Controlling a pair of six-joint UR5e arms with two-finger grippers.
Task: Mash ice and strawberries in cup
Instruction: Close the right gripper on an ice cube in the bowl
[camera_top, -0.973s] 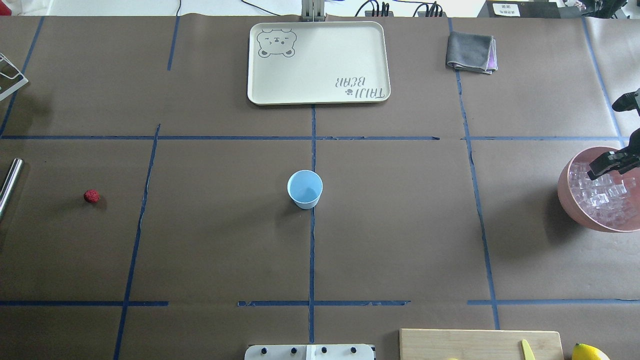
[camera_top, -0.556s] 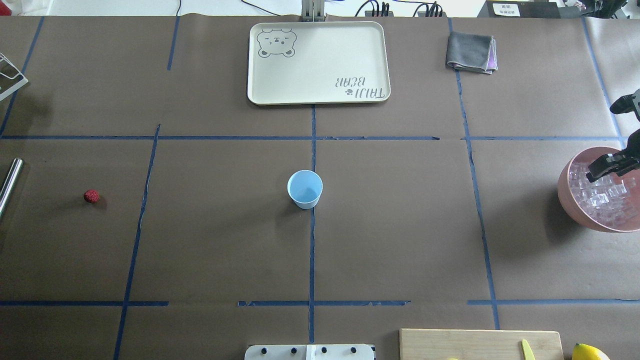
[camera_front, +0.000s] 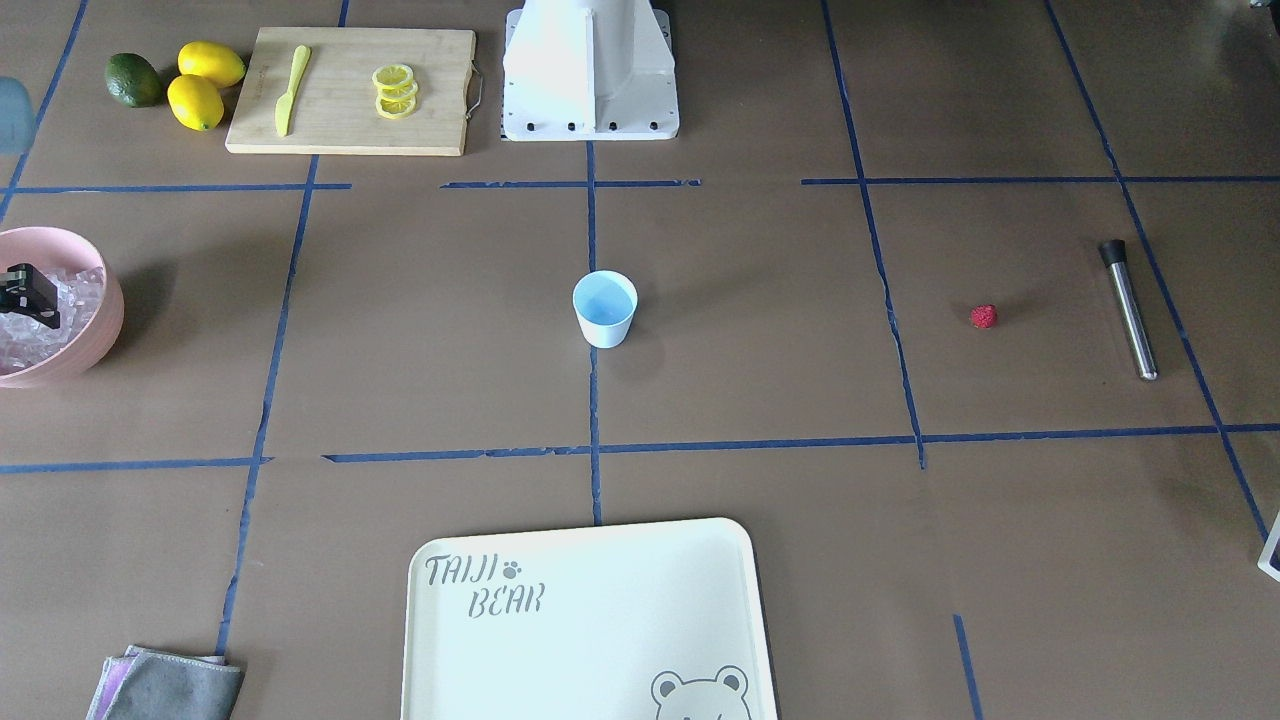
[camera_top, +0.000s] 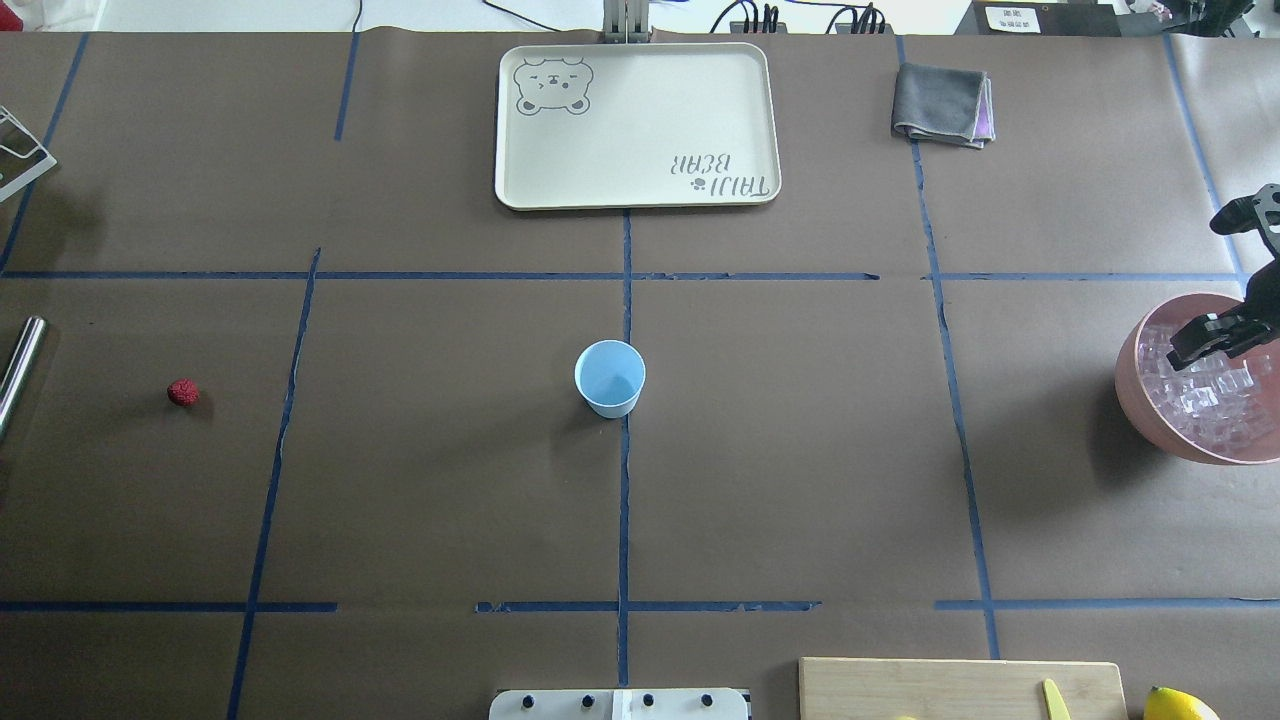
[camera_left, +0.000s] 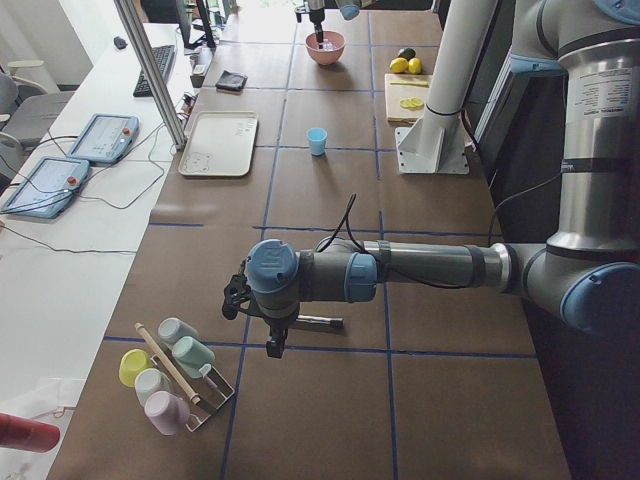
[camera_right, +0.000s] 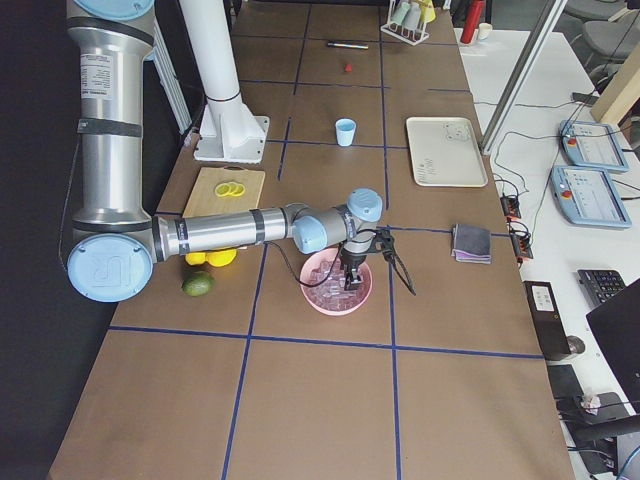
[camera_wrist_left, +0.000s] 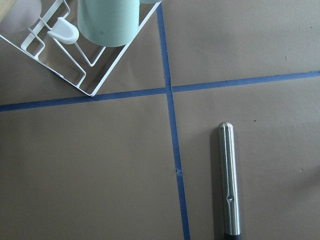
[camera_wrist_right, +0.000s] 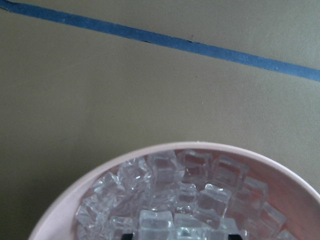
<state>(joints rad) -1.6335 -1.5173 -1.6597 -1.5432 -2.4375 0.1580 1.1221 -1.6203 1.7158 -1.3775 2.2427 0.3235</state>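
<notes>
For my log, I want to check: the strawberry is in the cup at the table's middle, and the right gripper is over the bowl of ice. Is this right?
Not quite. The strawberry is not in the cup; it lies on the table far to the robot's left, as the overhead view shows. The right gripper is over the bowl of ice.

Brown table (camera_top: 450, 480) gridded with blue tape (camera_top: 623, 500) beside white desk (camera_left: 80, 270).
</notes>
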